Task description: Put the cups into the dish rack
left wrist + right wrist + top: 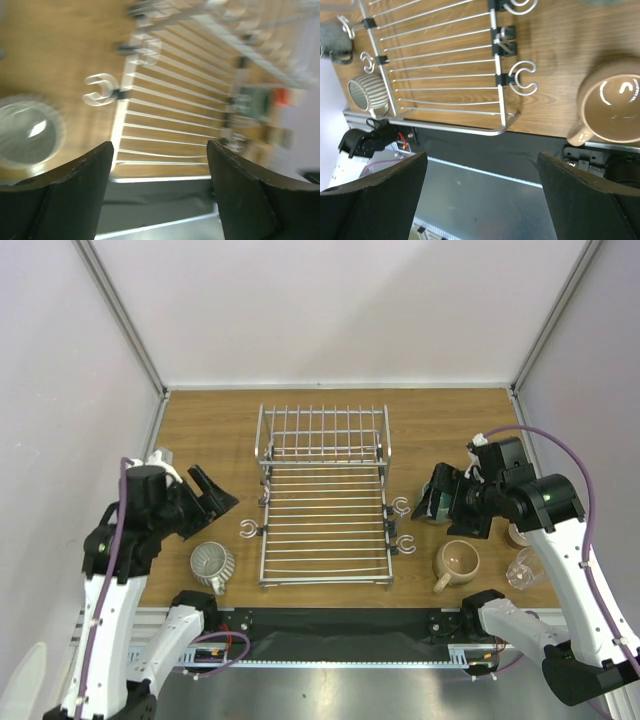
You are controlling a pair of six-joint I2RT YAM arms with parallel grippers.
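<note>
Top external view: a wooden table (205, 430) with the dish rack (325, 532) lying in its middle. The rack's flat slatted base is toward the arms and its raised section of upright tines is at the far end. Small curled hooks (405, 544) stick out from its sides.

Every cup in view stands on the table, outside the rack. A ribbed silver-grey cup (212, 564) sits just beside the rack's near left corner. A beige mug (456, 563) sits near the rack's near right corner, handle toward the near edge. A clear glass (525, 568) stands further right (partly behind the right arm (560, 540)). A teal-green cup (436, 505) shows at that arm's wrist, mostly covered by it.

The left gripper (159, 145) hovers above the table to the left of the rack, fingers spread wide with nothing between them. Its wrist view is blurred, with the ribbed cup at lower left and the rack's slats ahead.

The right gripper (481, 157) hangs above the table to the right of the rack, fingers likewise wide apart and holding nothing. Its wrist view shows the rack's near corner and the beige mug.
</note>
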